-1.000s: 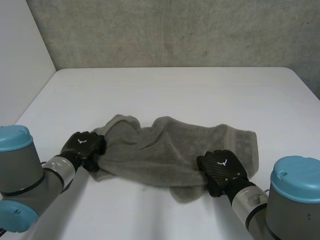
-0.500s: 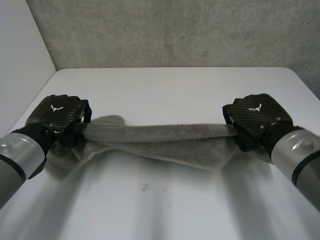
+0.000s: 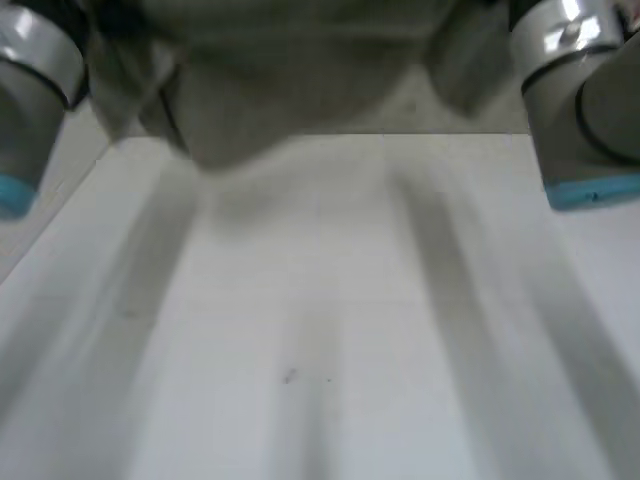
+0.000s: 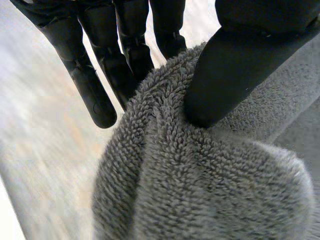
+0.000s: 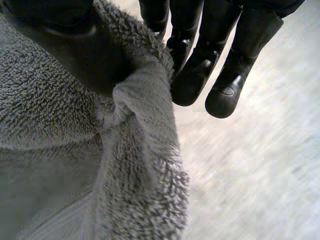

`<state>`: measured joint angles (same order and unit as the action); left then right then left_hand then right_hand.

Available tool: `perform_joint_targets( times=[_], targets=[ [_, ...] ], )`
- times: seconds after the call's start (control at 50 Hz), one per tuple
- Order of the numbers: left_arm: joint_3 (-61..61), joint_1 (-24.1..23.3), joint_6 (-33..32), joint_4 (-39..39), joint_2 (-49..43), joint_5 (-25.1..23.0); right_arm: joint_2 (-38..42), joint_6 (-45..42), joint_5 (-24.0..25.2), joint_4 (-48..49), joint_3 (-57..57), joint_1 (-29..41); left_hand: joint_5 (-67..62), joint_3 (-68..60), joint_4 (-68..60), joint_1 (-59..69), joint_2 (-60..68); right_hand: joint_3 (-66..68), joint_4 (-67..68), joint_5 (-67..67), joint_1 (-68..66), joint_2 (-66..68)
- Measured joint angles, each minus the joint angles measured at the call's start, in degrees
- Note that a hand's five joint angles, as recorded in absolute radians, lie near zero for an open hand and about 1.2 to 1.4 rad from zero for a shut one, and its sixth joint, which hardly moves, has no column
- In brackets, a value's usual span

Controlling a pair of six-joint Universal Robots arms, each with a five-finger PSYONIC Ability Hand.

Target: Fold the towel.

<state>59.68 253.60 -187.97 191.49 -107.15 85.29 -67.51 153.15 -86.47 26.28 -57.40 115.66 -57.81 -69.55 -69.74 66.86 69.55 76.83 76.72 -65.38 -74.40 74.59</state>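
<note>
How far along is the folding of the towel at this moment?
Done: left hand and right hand each pinch the grey towel. In hand: it hangs between them above the white table. Left: laying it down and folding; no fold shows yet.

Head view: looking down from behind the arms [image 3: 570,90] over the counter [image 3: 320,330] toward its far edge. Wrist views: very near, along the left robot hand [image 4: 95,75] and right robot hand [image 5: 200,60], sharing the towel [image 4: 200,175] with it.
</note>
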Motion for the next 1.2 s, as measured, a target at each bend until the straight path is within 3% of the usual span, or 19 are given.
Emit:
perform_joint_targets(
  times=[0.12, 0.32, 0.48, 0.64, 0.84, 0.9, 0.94, 0.96, 1.0, 1.06, 1.2],
  targets=[
    [1.22, -0.12, 3.09, 2.78, 2.19, 1.64, -1.9, 0.08, 0.18, -0.52, -1.64, -0.31, 0.05, -0.08, 0.0, 0.0, 0.04, -0.01, 0.0, 0.0, 0.0, 0.0],
    [21.31, 0.22, 2.97, -0.76, 4.02, 1.01, -1.2, -0.84, 1.35, -27.23, -8.13, -1.05, 0.05, -0.11, -0.01, 0.0, 0.1, 0.03, 0.0, 0.0, 0.0, 0.0],
    [34.48, 0.22, 0.43, -4.51, 6.18, 0.71, -1.06, -2.23, 1.11, -41.57, -11.12, -2.91, 0.05, -0.12, -0.01, 0.0, 0.11, 0.03, 0.0, 0.0, 0.0, 0.0],
    [39.18, -0.79, -4.02, -5.21, 5.09, -1.3, 2.55, -2.22, 1.05, -45.3, -11.2, -3.03, 0.05, -0.12, -0.01, 0.0, 0.11, 0.04, 0.0, 0.0, 0.0, 0.03],
    [33.71, -1.56, -5.77, -1.51, -7.84, -2.23, 13.65, -2.16, 0.79, -42.81, -8.92, -2.23, 0.05, 0.41, 0.57, 0.54, -0.4, 0.63, 0.0, -0.54, 0.01, 0.76],
    [31.04, -1.56, -5.76, -0.12, -11.0, -2.2, 15.89, -2.03, 0.51, -40.43, -8.11, -2.17, 11.41, 14.28, 14.54, -11.63, -14.37, -14.62, -14.64, 14.07, 13.08, -13.43],
    [29.22, -1.55, -5.7, 0.73, -12.67, -2.15, 16.8, -1.73, 0.04, -38.4, -7.75, -2.17, 24.19, 26.05, 25.97, -23.36, -26.13, -35.83, -36.05, 36.61, 34.89, -35.46],
    [28.91, -1.55, -5.69, 0.85, -12.91, -2.14, 16.9, -1.59, -0.13, -37.93, -7.69, -2.17, 25.75, 27.3, 27.58, -25.17, -28.33, -40.5, -40.69, 41.64, 39.36, -40.05],
    [27.68, -1.52, -5.63, 1.26, -13.56, -2.05, 16.93, -0.87, -0.88, -36.41, -7.62, -2.18, 45.14, 46.85, 47.24, -44.48, -47.1, -57.52, -57.38, 58.51, 55.74, -56.6],
    [27.13, -1.47, -5.56, 1.33, -12.98, -1.94, 15.73, 1.1, -1.97, -35.2, -7.92, -2.23, 52.27, 54.81, 54.92, -51.92, -54.78, -62.96, -61.81, 61.94, 60.33, -60.44],
    [30.27, -1.52, -5.41, 1.0, -6.52, -1.82, 9.68, 6.84, -3.04, -33.37, -11.07, -2.76, 55.86, 59.26, 59.51, -56.23, -59.33, -62.98, -61.81, 61.95, 60.87, -60.44]
  ],
)
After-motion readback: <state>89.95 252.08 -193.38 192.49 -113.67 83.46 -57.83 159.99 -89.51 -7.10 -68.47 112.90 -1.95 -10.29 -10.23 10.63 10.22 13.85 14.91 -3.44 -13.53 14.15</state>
